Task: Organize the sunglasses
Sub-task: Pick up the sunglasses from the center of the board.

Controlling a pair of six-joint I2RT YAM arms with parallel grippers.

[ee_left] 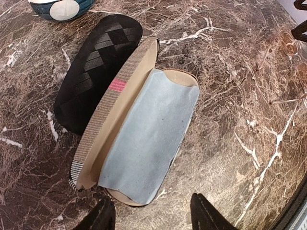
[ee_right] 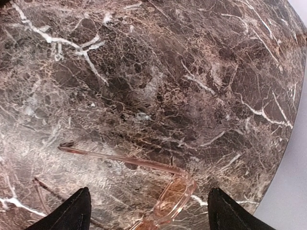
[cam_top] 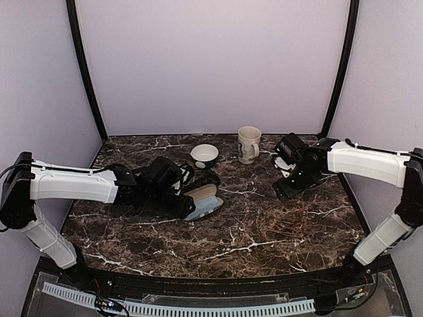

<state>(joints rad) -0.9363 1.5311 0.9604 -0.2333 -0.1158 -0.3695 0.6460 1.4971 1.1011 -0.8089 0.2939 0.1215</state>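
The right gripper (ee_right: 148,215) is hovering over the marble table (ee_right: 192,57) with its jaws standing wide apart and gripping nothing. The sunglasses (ee_right: 173,197), pale pink and see-through, are lying at the bottom centre of the right wrist view, between the two fingers, one thin arm stretching toward the frame's left. The left gripper (ee_left: 153,215), also parted and empty, is sitting at the open striped case (ee_left: 144,143), so the right arm is looking nearer.

Soft even light, faint shadows; top view sl. soft; wrist views fisheye-bent at edges.
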